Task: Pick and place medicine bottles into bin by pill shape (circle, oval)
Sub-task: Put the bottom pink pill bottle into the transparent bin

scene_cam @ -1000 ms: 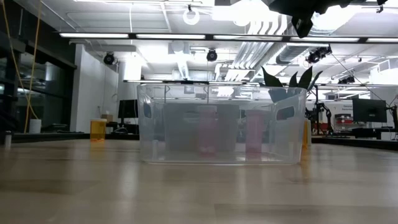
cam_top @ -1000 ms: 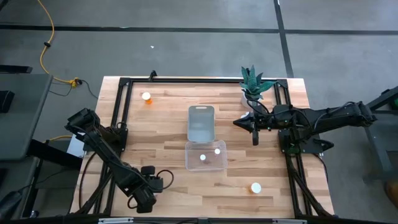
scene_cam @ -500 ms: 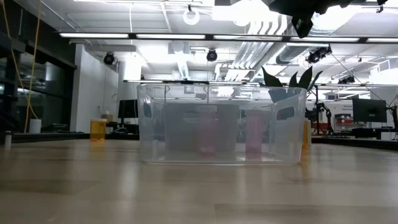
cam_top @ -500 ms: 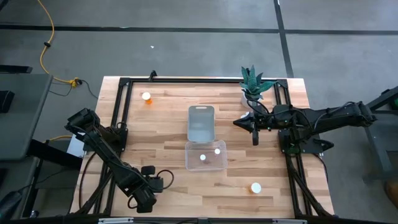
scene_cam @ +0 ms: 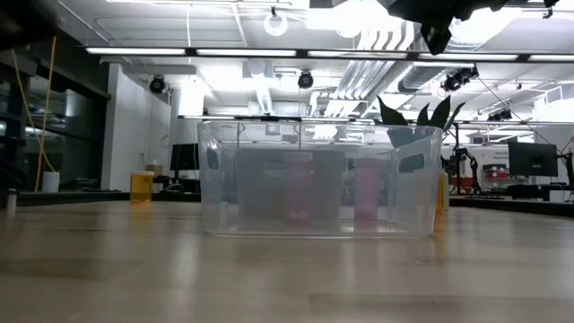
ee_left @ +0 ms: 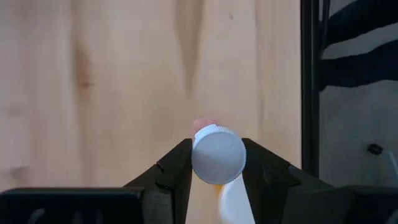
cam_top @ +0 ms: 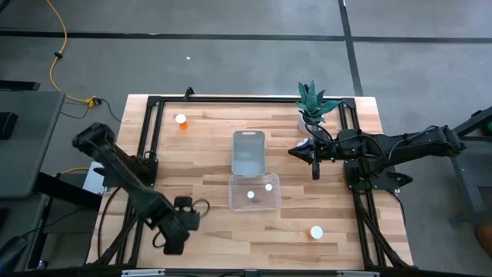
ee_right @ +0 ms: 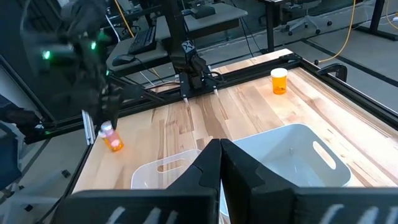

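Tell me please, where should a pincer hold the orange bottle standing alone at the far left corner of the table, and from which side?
Grip the far-left bottle just under its white cap, coming straight down from above. It stands upright with open wood all round, so two fingers can likely close across its round body.

You've got seven bottles: two [cam_top: 250,195] in one bin, four loose on the surface [cam_top: 181,120] [cam_top: 316,231], and the seventh bottle [ee_left: 217,155] in the left jaws. One clear bin, one grey bin, one plant [cam_top: 314,100], two arms [cam_top: 127,181] [cam_top: 400,146].
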Controlling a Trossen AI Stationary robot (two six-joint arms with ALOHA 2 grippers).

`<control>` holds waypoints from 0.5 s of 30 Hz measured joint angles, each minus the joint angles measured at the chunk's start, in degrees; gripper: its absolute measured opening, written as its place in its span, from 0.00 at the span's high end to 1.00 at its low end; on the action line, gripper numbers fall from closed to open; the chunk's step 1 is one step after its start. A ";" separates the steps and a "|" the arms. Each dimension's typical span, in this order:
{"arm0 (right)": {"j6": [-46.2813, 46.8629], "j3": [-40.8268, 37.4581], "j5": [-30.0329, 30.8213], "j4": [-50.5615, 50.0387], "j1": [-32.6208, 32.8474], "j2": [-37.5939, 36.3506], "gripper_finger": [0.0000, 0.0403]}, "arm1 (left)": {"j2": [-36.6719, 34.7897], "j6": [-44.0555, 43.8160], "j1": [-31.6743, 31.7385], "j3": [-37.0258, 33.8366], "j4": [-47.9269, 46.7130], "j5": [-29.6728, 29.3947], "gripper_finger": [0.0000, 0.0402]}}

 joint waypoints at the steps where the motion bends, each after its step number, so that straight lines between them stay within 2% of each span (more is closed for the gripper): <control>1: 0.02 0.00 0.00 0.00 0.00 0.00 1.00 | -1.75 1.08 1.13 0.01 -0.82 0.01 0.72; 5: 1.57 0.00 -0.02 -0.02 0.00 0.00 1.00 | -8.40 6.07 8.38 1.63 -5.02 -0.03 0.72; 8: 2.15 0.00 -0.04 -0.17 0.00 0.00 1.00 | -10.56 13.58 15.68 4.76 -6.46 0.01 0.72; 11: 2.11 0.00 -0.04 -0.35 0.00 0.00 1.00 | -9.33 23.27 22.43 8.77 -6.68 0.00 0.72; 15: 2.03 0.00 -0.04 -0.39 -0.02 0.00 1.00 | -3.05 35.36 28.50 14.60 -6.77 0.81 0.72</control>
